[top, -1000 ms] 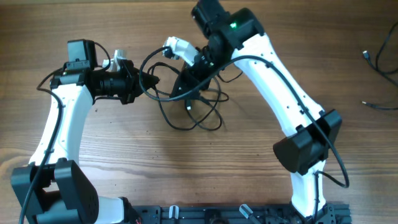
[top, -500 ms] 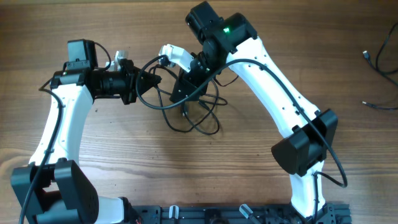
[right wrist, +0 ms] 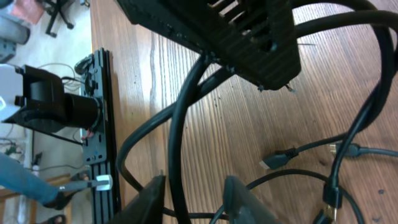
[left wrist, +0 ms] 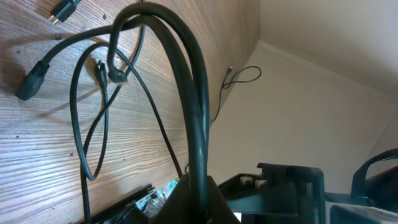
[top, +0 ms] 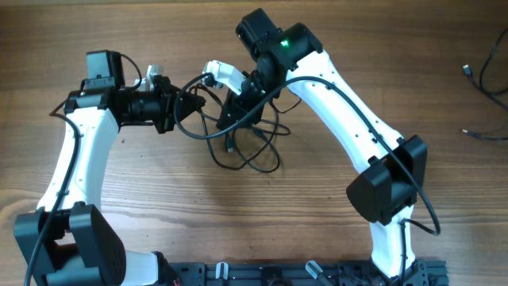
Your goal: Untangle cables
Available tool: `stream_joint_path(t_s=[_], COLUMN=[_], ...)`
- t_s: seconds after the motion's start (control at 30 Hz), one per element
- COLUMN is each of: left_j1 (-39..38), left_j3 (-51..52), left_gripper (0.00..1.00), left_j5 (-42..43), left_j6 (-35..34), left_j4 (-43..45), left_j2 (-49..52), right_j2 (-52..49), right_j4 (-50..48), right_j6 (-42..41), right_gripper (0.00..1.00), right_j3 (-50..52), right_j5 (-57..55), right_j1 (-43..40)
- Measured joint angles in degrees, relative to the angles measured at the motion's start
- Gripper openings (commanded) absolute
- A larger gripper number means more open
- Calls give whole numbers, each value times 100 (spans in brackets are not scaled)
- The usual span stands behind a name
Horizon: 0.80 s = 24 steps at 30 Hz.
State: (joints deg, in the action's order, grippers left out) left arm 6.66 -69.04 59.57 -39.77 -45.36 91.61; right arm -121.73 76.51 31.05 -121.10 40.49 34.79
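The cables [top: 248,144] are thin black cords lying in tangled loops on the wooden table between my two arms. My left gripper [top: 194,102] is shut on one strand, which arches up from the pinch [left wrist: 199,186] and drops toward the tangle [left wrist: 106,68]. My right gripper [top: 230,119] hovers over the tangle's upper left. In the right wrist view its fingers [right wrist: 154,198] stand apart with a cord [right wrist: 177,143] running between them, close to the left one. A silvery-tipped plug [right wrist: 273,160] lies on the wood nearby.
Two more thin cords [top: 476,75] [top: 486,133] lie at the table's far right edge. A black rail [top: 302,274] with the arm bases runs along the front edge. A dark plug end [left wrist: 34,78] rests on the wood among the loops.
My right gripper's jaws have narrowed around a cord, and the right arm has shifted slightly left. The loops have drawn a little leftward. The left arm holds still.
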Motion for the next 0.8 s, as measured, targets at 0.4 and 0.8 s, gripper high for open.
stream_joint_path(t_s=[0.4,0.8], left_j1=[0,-275], left_j3=[-2,-2], left_gripper=[59,75], left_j5=[-776,-2682], left_j6=[205,1676], left_j4=[-247,-678], left_j2=[0,0], right_j2=[0,153], right_j4=[-623,-595], right_j6=[-2131,-2588], right_gripper=[4,4], right_j3=[0,0], right_j5=[-1237,-1554], right_j1=[-11,-11])
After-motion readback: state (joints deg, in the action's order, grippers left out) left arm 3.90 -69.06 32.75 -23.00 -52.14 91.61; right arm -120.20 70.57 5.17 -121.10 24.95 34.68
